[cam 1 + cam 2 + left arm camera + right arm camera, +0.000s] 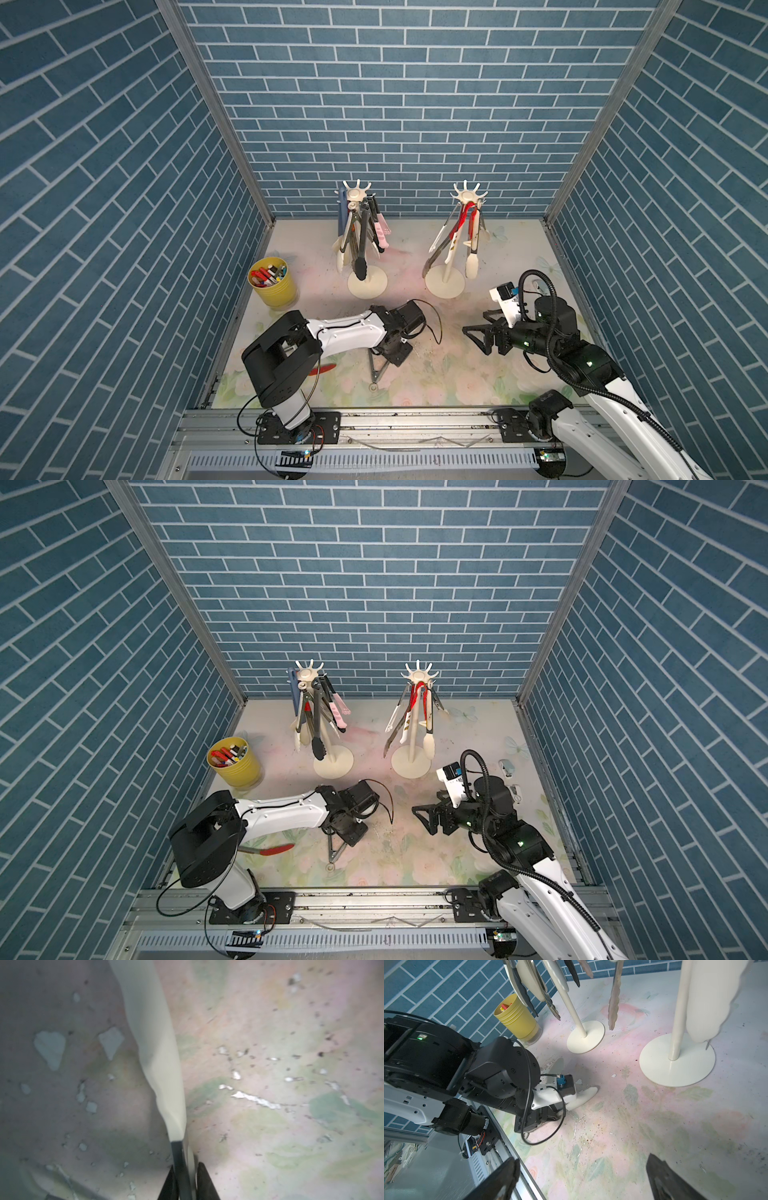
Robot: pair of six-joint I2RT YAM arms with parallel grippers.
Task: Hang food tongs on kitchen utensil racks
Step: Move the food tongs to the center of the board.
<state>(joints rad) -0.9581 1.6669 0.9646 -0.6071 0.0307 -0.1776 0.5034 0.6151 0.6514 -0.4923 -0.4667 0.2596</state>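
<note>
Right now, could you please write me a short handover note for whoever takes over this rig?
Left gripper: down at the table, shut on the cream-tipped tongs.
Right gripper: open, empty, above the table.
Racks: at the back, both carrying hung tongs.
Done: most tongs hung.
Left: hang the cream-tipped tongs, then the red-tipped tongs lying under the left arm.

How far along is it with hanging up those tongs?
Most tongs already hang on both racks. The left tool is closed on cream-tipped tongs lying on the table; the right tool is open, empty. Red-tipped tongs also wait under the left arm.
</note>
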